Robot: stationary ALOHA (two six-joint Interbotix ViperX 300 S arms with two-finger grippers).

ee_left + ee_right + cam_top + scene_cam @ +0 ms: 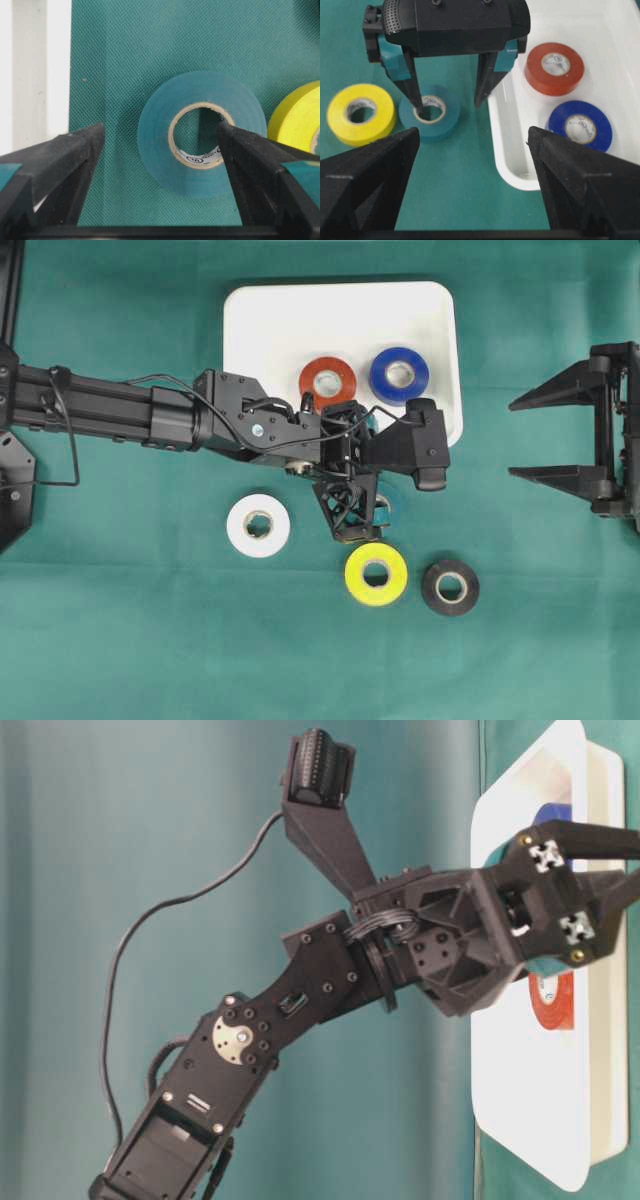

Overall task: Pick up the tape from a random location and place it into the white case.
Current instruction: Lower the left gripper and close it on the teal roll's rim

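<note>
The white case (250,330) is taken as the landmark. It is seen lying on the green cloth (120,640), and two rolls are held inside it: a red tape roll (327,383) and, just beside it toward the right arm's side, a blue tape roll (399,374). The two are seen close together but a clear touch cannot be made out.

Just outside the case's near rim, on the cloth, a teal tape roll (201,133) is found lying flat. It is mostly hidden under the left arm in the overhead view, yet it is plainly shown in both wrist views. The left gripper (447,100) is positioned over this roll with its jaws spread wide; one finger (260,175) is seen over the hole of the roll and the other stands over bare cloth between the roll and the case's rim. Nothing is gripped, and whether the fingertips touch the roll cannot be told.

A yellow tape roll (375,573) is placed just beside the teal one, farther from the case. A black tape roll (450,587) lies near the yellow one, a little apart from it. A white tape roll (258,525) is set apart from the case's near rim, on the left arm's side.

The right gripper (560,435) is held well away from the case's right edge, its jaws wide apart and empty.
</note>
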